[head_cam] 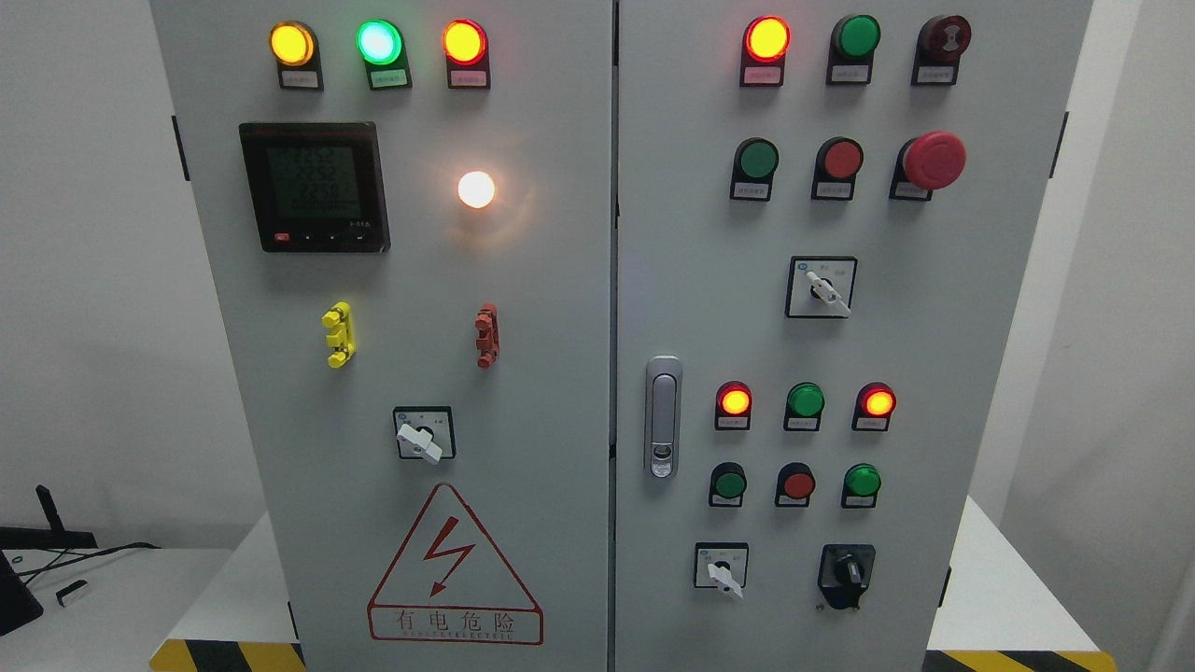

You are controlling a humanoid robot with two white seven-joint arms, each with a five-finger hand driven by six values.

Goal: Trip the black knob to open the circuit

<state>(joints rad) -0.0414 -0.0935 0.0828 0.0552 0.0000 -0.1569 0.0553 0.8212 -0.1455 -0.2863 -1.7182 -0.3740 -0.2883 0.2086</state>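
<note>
Head view shows neither hand, so whether the fingers are open or closed cannot be told. At the lower right of the grey cabinet (523, 280), on its right door, sits the black knob (847, 571), beside a white-handled switch (723, 569). Small labels under the indicator lamps are unreadable, and the desk (990, 597) edges are cut off.

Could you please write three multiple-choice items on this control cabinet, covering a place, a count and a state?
1. Where is the black knob?
A. top left of the left door
B. bottom right of the right door
C. beside the meter

2. How many white-handled selector switches show?
A. one
B. three
C. five

3. The top-left row's green lamp is:
A. lit
B. dark
C. covered

Answers: 1 B, it sits lowest on the right door; 2 B, one on the left door, two on the right; 3 A, it glows brightly.
</note>
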